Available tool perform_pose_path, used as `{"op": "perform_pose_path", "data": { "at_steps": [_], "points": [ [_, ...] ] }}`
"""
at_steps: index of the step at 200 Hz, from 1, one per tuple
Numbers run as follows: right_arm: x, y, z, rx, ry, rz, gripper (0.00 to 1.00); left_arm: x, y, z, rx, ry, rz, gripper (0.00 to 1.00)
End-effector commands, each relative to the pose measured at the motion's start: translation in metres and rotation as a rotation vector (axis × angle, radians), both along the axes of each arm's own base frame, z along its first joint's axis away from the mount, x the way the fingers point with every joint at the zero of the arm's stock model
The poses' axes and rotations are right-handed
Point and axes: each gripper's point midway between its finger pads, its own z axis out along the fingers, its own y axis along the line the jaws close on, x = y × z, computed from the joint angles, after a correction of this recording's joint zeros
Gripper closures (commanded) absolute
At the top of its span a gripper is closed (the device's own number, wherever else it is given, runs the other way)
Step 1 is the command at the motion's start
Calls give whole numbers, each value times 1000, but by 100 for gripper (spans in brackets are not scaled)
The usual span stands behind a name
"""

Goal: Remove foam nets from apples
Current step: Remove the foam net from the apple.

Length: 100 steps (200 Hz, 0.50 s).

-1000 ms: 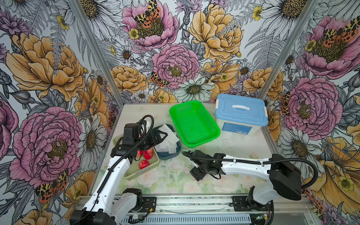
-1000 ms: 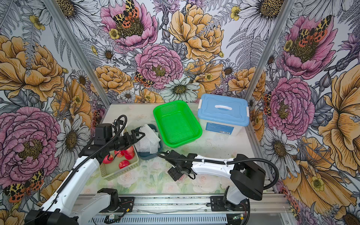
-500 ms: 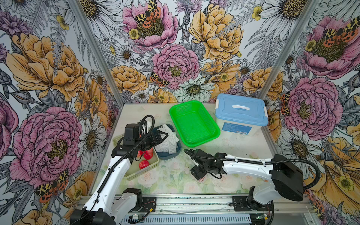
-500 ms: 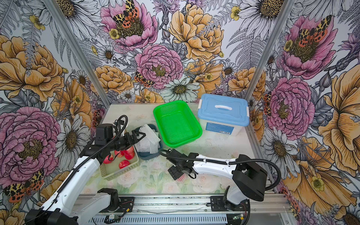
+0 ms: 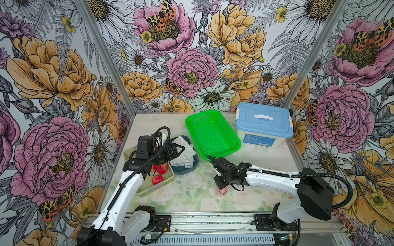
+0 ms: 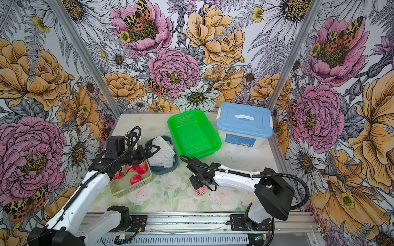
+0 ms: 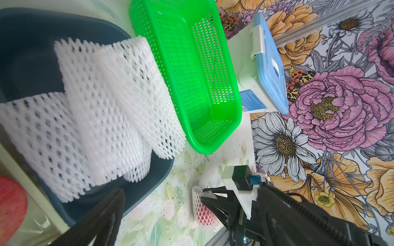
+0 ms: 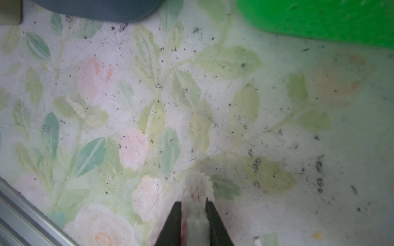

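An apple in a white foam net stands on the table near the front middle. My right gripper points down at it and is shut on the net's upper edge; the left wrist view shows this pinch on the netted apple. Several empty foam nets lie piled in a dark blue bin. My left gripper hovers open over that pile, holding nothing. Bare red apples lie in a beige basket.
A green mesh basket sits behind the right gripper, with a blue-lidded white box to its right. Flowered walls enclose three sides. A metal rail runs along the front edge.
The right gripper's jaws have closed on the top of the net around the apple. The left arm has stayed still, open over the bin.
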Motion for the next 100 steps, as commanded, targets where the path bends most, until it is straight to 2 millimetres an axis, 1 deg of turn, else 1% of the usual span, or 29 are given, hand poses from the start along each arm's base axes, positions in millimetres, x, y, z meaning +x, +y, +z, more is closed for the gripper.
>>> {"op": "perform_pose_path", "data": {
  "at_steps": [1,26,34,63,74,76,81,100],
  "points": [
    [3,-8,5,27,7,-62,85,0,-9,-3,29,-26,-44,1],
    [8,-17,7,47,20,-140,95,-4,-25,-4,44,-34,-100,1],
    [9,-22,6,50,28,-176,100,-6,-33,-7,47,-34,-127,1],
    [15,-45,2,72,56,-335,100,-25,-65,-7,42,-78,-243,1],
    [13,-52,0,80,67,-377,100,-34,-76,-7,37,-98,-269,1],
    [16,-57,-1,81,67,-405,100,-35,-77,-6,35,-103,-274,1],
    [18,-63,-2,81,68,-440,100,-39,-82,-6,28,-115,-285,1],
    [19,-85,-10,74,77,-566,100,-55,-101,-9,-15,-142,-337,6]
  ]
}}
